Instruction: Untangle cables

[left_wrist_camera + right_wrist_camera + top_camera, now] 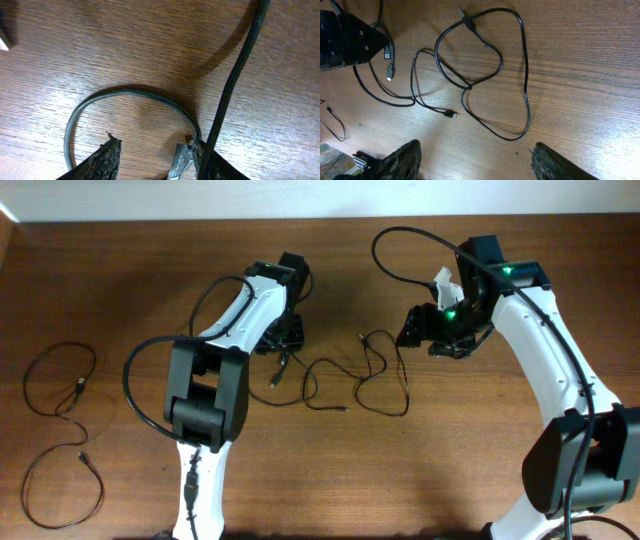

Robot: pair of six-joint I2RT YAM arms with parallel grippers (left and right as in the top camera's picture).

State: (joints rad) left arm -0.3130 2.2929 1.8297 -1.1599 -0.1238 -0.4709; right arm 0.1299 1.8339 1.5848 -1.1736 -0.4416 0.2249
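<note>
Untangling step: left arm set at the knot, nothing pulled yet.
The left end effector sits low, jaws apart, a cable loop just ahead. The right end effector hovers open over bare table, right of the tangled cables. I judge that the left must next pinch one strand.

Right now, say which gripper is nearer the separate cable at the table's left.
Left. The left gripper sits right of the separate cable, at the tangle; the right gripper is farther right, beyond the tangle.

Bare desk under right gripper; tangled cables sprawl just ahead, left gripper beyond them.
</note>
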